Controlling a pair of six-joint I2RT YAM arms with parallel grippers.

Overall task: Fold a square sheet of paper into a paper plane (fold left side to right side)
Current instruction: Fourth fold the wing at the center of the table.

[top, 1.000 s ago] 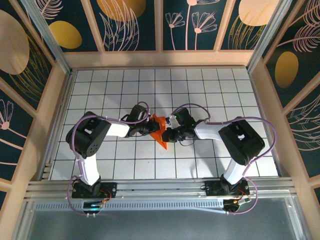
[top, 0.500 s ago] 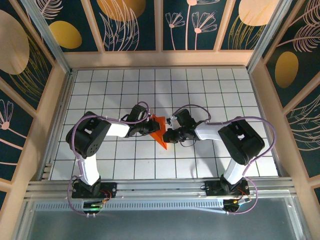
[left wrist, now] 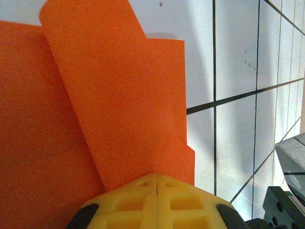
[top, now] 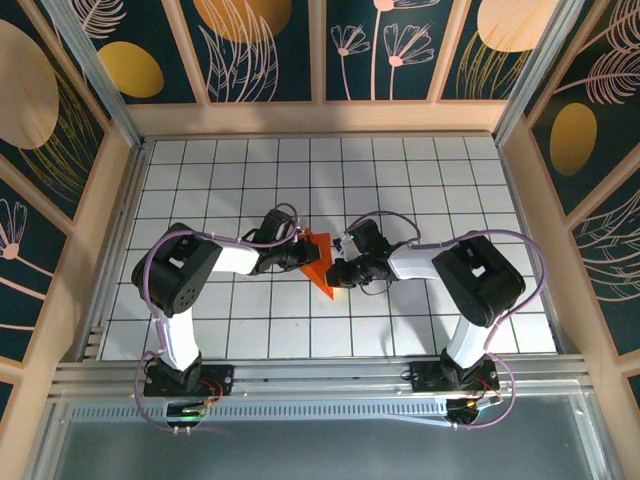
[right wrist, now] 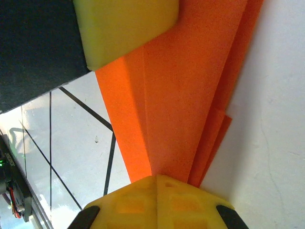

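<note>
Near the middle of the gridded table (top: 420,200), the orange sheet of paper (top: 320,262) lies folded into a layered wedge. The left gripper (left wrist: 157,183) and right gripper (right wrist: 157,186) bear on it from either side, each with its jaws pressed together. If one tip slides, the layers may shift and the crease skew.

White gridded table (top: 400,180), floral navy walls (top: 270,50)

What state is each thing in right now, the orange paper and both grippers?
square sheet of paper, folded into a narrow layered wedge, lying on the table between the grippers.
left gripper, shut, tips against the paper.
right gripper, shut, tips against the paper from the opposite side.
</note>
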